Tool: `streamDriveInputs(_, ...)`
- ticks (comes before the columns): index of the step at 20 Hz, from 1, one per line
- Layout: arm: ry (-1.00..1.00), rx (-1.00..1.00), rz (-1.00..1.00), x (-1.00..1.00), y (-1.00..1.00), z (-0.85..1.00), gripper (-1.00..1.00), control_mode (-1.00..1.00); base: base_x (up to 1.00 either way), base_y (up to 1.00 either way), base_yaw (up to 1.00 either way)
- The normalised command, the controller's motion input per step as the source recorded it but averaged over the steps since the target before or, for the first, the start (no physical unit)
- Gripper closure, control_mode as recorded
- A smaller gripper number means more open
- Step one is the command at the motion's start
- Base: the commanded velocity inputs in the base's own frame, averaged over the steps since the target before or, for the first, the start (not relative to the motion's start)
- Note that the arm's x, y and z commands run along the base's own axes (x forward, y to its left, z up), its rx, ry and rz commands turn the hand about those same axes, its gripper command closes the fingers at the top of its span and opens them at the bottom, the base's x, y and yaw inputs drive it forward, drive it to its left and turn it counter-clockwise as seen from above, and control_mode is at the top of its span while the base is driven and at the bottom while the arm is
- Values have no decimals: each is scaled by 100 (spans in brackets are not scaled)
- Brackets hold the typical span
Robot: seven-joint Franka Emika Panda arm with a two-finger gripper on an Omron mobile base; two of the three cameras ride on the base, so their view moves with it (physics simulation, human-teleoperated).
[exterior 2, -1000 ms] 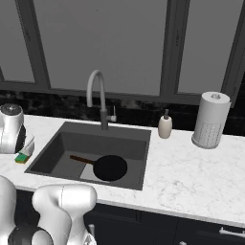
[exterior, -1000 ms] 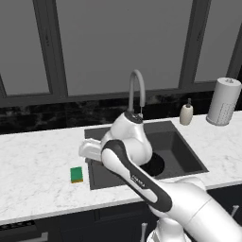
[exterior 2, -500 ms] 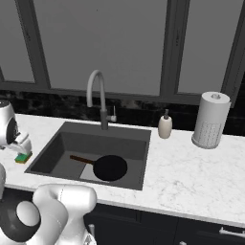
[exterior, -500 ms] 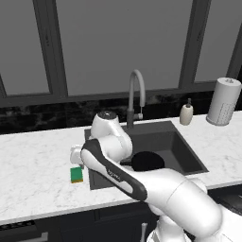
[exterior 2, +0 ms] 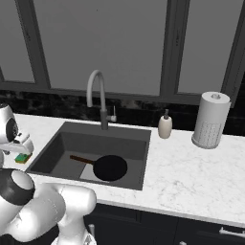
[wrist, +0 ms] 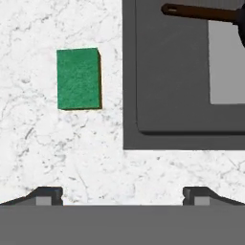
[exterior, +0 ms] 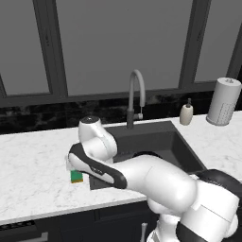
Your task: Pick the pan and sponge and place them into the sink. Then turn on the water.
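The green-topped sponge lies flat on the white marble counter just left of the sink. My gripper hovers above the counter beside it, open, with nothing between its fingertips. From the right base view, the hand hangs near the sponge. The black pan rests on the floor of the sink with its brown handle pointing left; the handle also crosses the top of the hand view. The sponge peeks out under my arm in the left base view.
A grey gooseneck faucet stands behind the sink. A soap bottle and a paper towel roll stand on the counter to the right. Dark windows and a black backsplash line the back.
The arm has swung left from over the sink to beside the sponge, above the counter. The pan has stayed where it lay in the sink. The jaws have stayed open.
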Motion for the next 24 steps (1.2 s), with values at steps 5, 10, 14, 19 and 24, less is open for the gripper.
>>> streamDriveInputs(5, 0, -14, 13, 37, 39, -32, -100, -100, 0, 0, 0)
streamDriveInputs(10, 0, -7, 11, 33, 29, -23, -100, -100, 0, 0, 0)
streamDriveInputs(14, 0, -2, 9, 30, 12, -19, -100, -100, 0, 0, 0)
streamDriveInputs(19, 0, 0, 2, 18, 2, -25, -100, -100, 0, 0, 0)
streamDriveInputs(24, -3, 0, 0, 4, 0, -27, -100, -100, 0, 0, 0)
